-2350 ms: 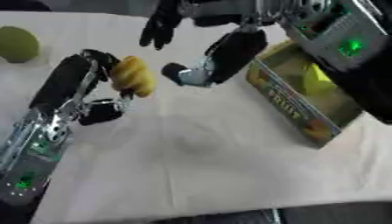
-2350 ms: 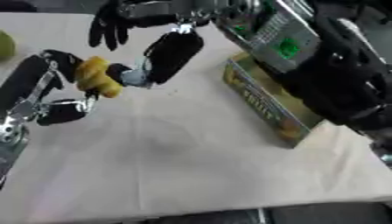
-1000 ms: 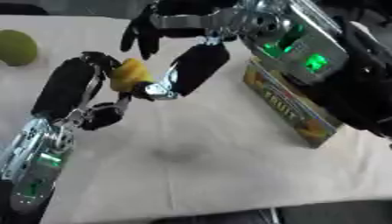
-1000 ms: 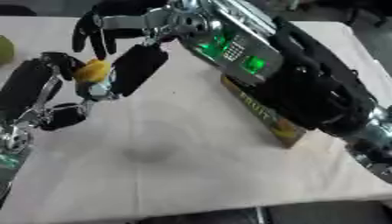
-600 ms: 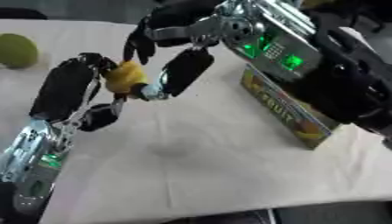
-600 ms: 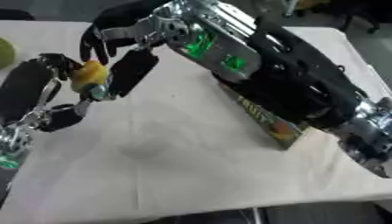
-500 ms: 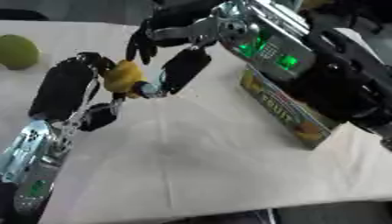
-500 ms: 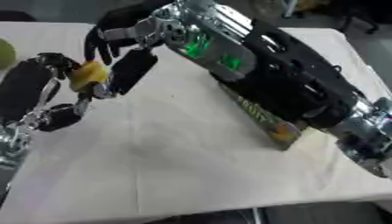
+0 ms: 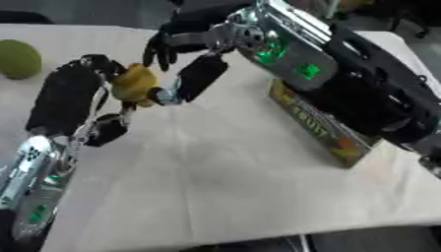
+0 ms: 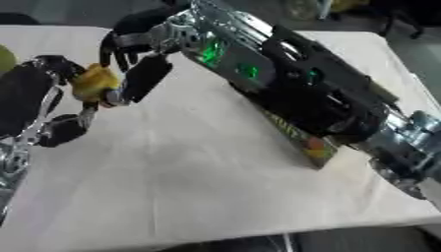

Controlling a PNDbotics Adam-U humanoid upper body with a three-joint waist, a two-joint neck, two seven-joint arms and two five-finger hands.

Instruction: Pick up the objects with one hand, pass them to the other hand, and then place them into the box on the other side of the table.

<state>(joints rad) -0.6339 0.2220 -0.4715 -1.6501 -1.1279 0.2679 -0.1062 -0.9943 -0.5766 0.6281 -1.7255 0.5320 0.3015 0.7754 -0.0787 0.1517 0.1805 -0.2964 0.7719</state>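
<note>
Above the table's left half, the left hand [image 9: 82,93] is holding a small yellow object [image 9: 134,83] off the white tablecloth [image 9: 215,172], its dark fingers curling round the object's left and lower sides. Exact shape of the object cannot be made out; it is lumpy and yellow.

The right hand [image 9: 194,74] is reaching across from the upper right and meeting that object from the other side. Its thumb is pointing down-left with the tip touching or just beside the yellow object, while its other fingers [image 9: 159,47] are hanging spread and relaxed above it, not closing on anything.

The right forearm [image 9: 293,54], silver with green lights glowing, is crossing in front of the box [image 9: 323,130], which is sitting near the table's right edge. Only the printed yellow side wall of the box is showing; its opening is hidden behind the arm in both views.

Left eye view alone is showing a whole green ball [image 9: 19,59] resting on the cloth at the far left, well apart from both hands. Right eye view is cutting that ball down to a sliver at the edge, but is showing more of the right arm's silver joints toward the lower right.
</note>
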